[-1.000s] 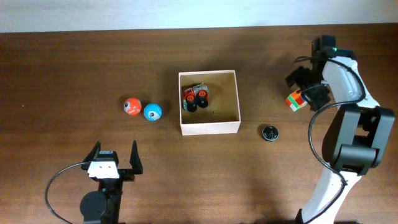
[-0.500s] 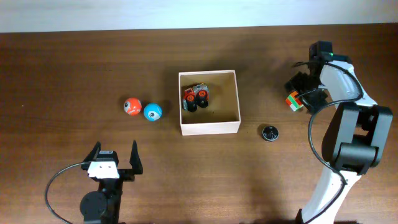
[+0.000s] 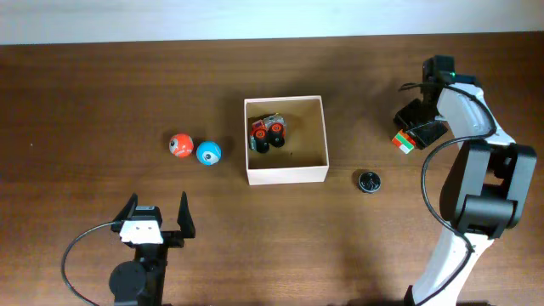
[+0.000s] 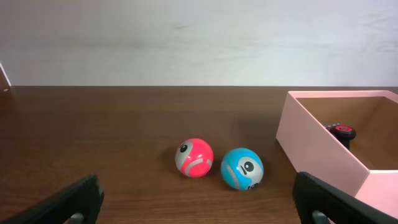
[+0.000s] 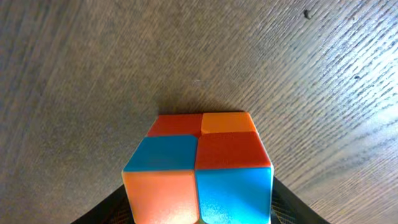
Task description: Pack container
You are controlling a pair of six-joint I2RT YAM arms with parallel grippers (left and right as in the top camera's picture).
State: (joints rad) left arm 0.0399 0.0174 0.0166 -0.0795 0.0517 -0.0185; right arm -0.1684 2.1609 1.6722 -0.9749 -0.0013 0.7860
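The right end effector (image 3: 410, 133) covered most of the cube (image 3: 401, 142) from overhead. At the wrist, the picture's lower edge cut off its fingers (image 5: 289, 208), so the grip was unclear. The black disc (image 3: 368, 181) on the desk (image 3: 102, 93) was too small to identify.

Overhead: even, soft light, dark table (image 3: 102, 93) well exposed, only faint shadows by the container (image 3: 286, 175). Left wrist: sharp, bright far wall (image 4: 199, 37), container tinted pink. Right wrist: cube (image 5: 199, 168) close and slightly soft, wood washed grey.
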